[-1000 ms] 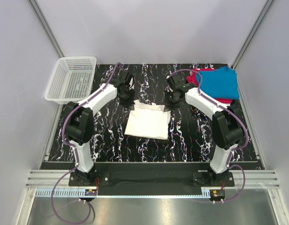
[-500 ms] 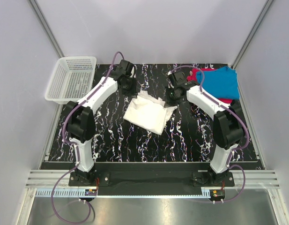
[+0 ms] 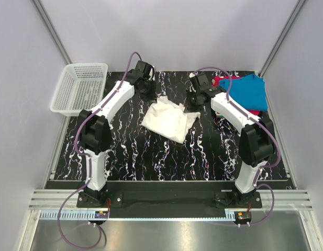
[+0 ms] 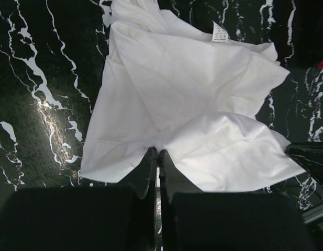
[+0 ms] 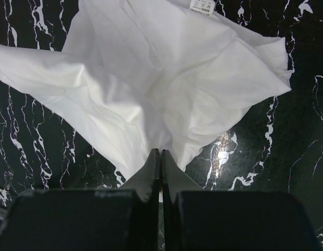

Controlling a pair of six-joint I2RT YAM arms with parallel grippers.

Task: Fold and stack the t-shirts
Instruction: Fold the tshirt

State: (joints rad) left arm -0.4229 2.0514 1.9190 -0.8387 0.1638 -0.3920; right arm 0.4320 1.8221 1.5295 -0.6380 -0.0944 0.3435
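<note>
A crumpled white t-shirt [image 3: 169,119] lies partly lifted on the black marbled table, a small tag at its far edge [image 4: 220,34]. My left gripper [image 3: 149,94] is at the shirt's far left corner, shut on a pinch of the white cloth [image 4: 157,152]. At the far right corner my right gripper [image 3: 191,105] is likewise shut on the cloth's edge [image 5: 160,151]. The shirt [image 5: 161,78] hangs spread away from both pairs of jaws. A blue t-shirt [image 3: 247,91] lies on a red one [image 3: 222,81] at the back right.
A white mesh basket [image 3: 80,88] sits at the back left corner. Grey walls close in the table on three sides. The arm bases stand at the near edge.
Both grippers have moved toward the far side of the table, dragging the white t-shirt with them. The shirt has turned and lost its neat folded shape.
</note>
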